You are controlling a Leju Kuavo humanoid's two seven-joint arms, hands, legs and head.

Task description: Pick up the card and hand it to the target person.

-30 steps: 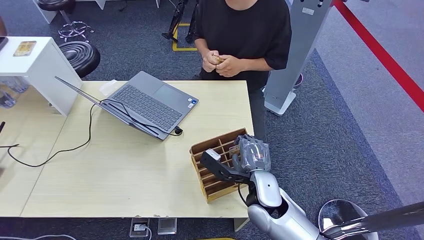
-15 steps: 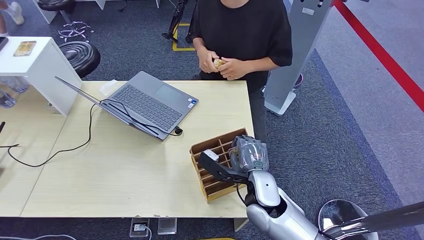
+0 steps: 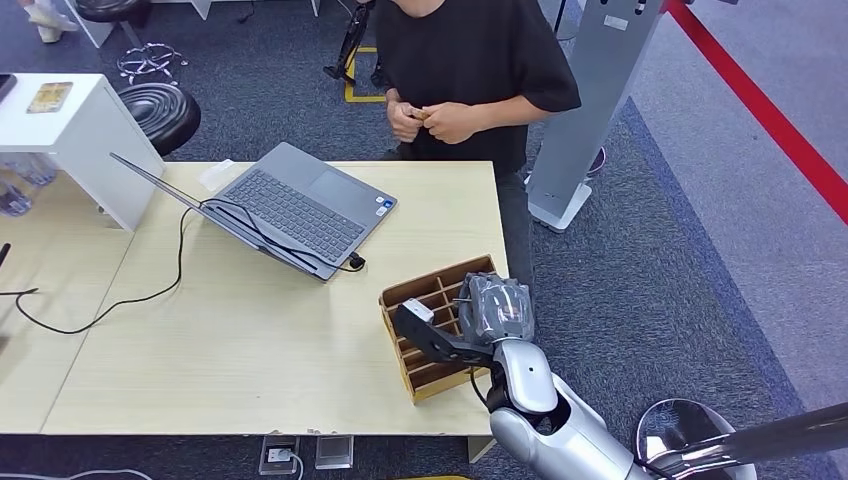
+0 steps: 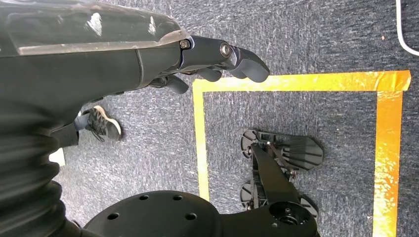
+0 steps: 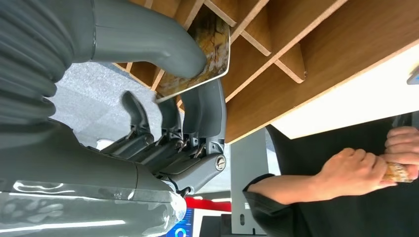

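A patterned card stands at a compartment of the brown wooden divider box. My right hand pinches it between the thick thumb and the darker fingers. From the head, that right hand hovers over the box near the table's right front corner. The person in a black shirt stands beyond the table's far edge, both hands together on a small object. My left hand hangs over the carpet, holding nothing.
An open laptop with a black cable lies at the back of the light wooden table. A white stand and a black stool are at the left. A grey pillar base stands right of the person.
My right hand has edged slightly left over the box. The person has drawn both hands a little up and back from the table.
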